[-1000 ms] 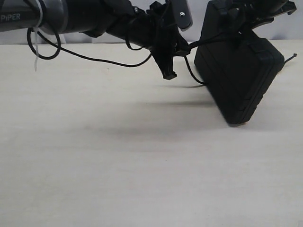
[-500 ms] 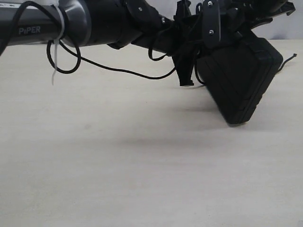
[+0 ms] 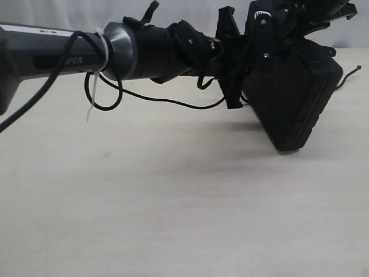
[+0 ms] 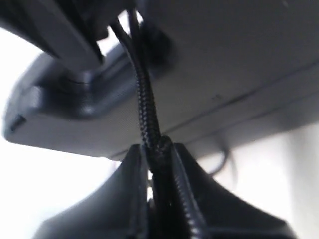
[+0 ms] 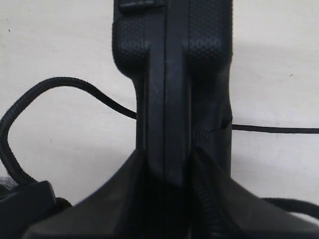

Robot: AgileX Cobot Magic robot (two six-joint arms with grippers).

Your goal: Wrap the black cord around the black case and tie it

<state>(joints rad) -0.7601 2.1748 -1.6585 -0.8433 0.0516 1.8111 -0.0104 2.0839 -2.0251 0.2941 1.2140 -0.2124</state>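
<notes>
Braided black cord sat pinched in my left gripper; my right gripper clamped the black case. Mid-wrap, I judged: next, carry cord around taut.

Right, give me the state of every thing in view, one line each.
left gripper: shut on the black cord.
right gripper: shut on the edge of the black case.
black cord: pinched at one point, running from the left gripper to the case, slack loop beside it; no tie visible.
black case: closed, tilted, clamped by the right gripper.
</notes>
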